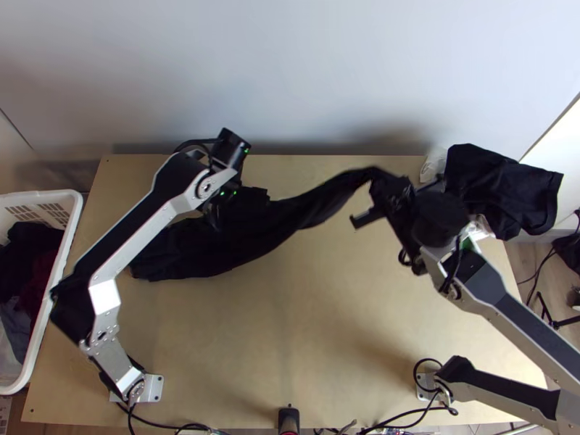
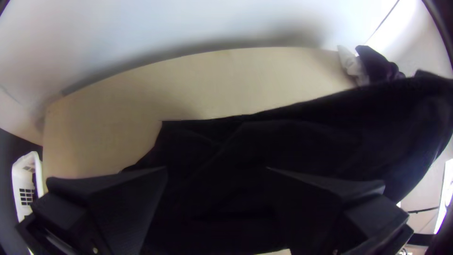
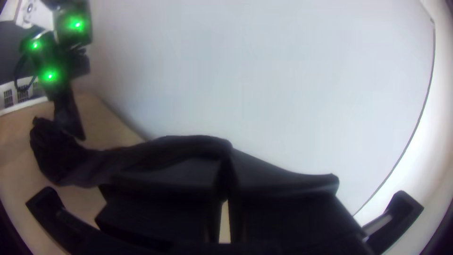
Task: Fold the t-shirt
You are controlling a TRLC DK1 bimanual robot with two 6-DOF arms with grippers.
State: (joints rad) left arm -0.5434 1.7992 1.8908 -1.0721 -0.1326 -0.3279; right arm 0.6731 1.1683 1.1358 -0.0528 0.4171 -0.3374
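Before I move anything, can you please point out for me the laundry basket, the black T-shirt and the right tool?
White laundry basket [image 1: 43, 194]: top view, on its far rim.
Black T-shirt [image 1: 232, 246]: top view, on its wide bunched part.
Right tool [image 3: 227, 163]: right wrist view, midway between its fingertips.

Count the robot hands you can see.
2: the left gripper, open over the black shirt on the table; the right gripper, pinching the shirt's raised end.
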